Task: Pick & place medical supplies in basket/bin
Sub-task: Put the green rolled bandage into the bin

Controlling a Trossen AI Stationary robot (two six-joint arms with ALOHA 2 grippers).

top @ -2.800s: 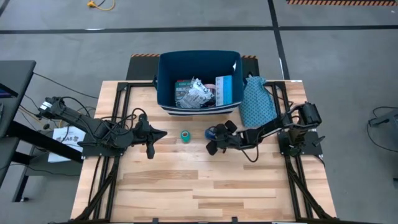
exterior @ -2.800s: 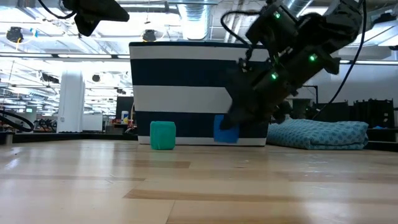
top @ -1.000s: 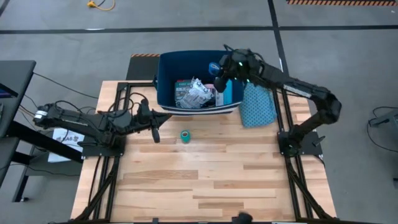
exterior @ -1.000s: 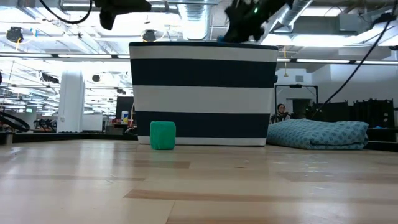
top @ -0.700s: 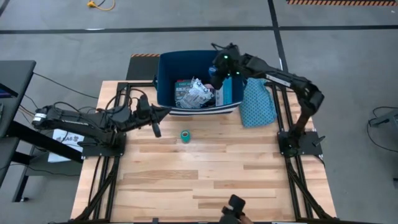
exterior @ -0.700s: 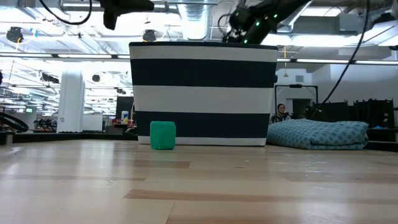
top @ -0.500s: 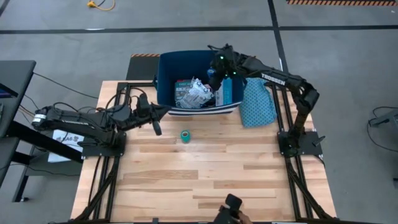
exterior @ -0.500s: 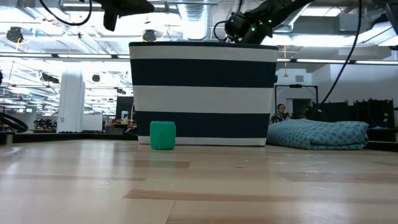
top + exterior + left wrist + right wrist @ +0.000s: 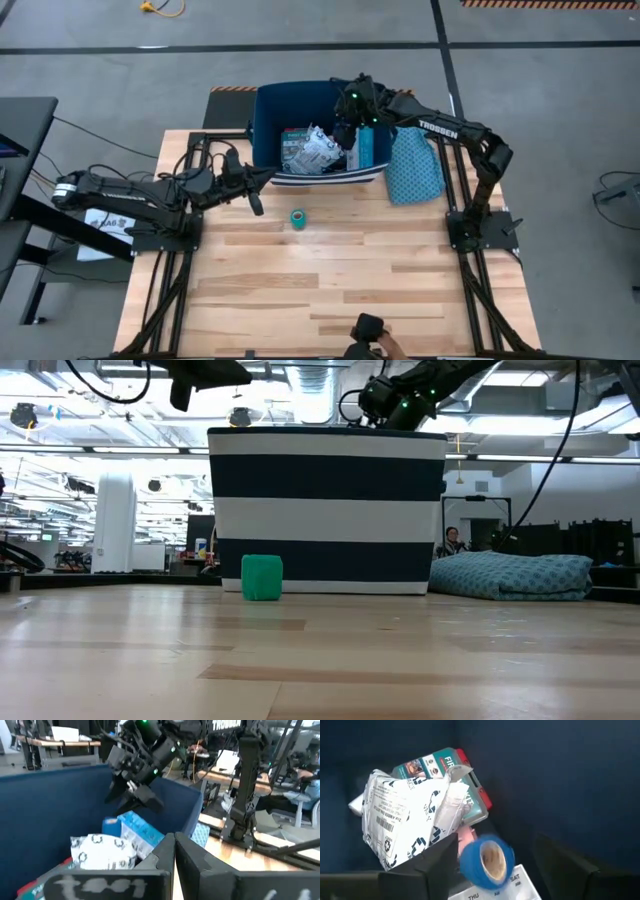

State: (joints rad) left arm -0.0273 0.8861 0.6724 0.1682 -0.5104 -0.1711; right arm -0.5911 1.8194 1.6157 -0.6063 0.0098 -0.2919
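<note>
The navy bin (image 9: 262,120) stands at the table's far edge, striped white on its outer wall (image 9: 320,510). White-blue packets (image 9: 405,820) and a red-teal pack (image 9: 445,765) lie in it. My right gripper (image 9: 345,128) hangs open over the bin's right half. A blue tape roll (image 9: 487,862) lies loose below its spread fingers, also seen on the supplies (image 9: 111,826). A teal tape roll (image 9: 298,217) stands on the table before the bin. My left gripper (image 9: 268,177) is shut and points level at the bin's left corner.
A teal dotted cloth (image 9: 412,165) lies against the bin's right side. A person's hand with a dark object (image 9: 368,332) shows at the table's near edge. Bare wooden table lies between the teal roll and the near edge.
My right gripper has risen and moved toward the table's far edge and tipped further downward. The blue tape roll it carried at its fingers is now loose below them among the supplies.
</note>
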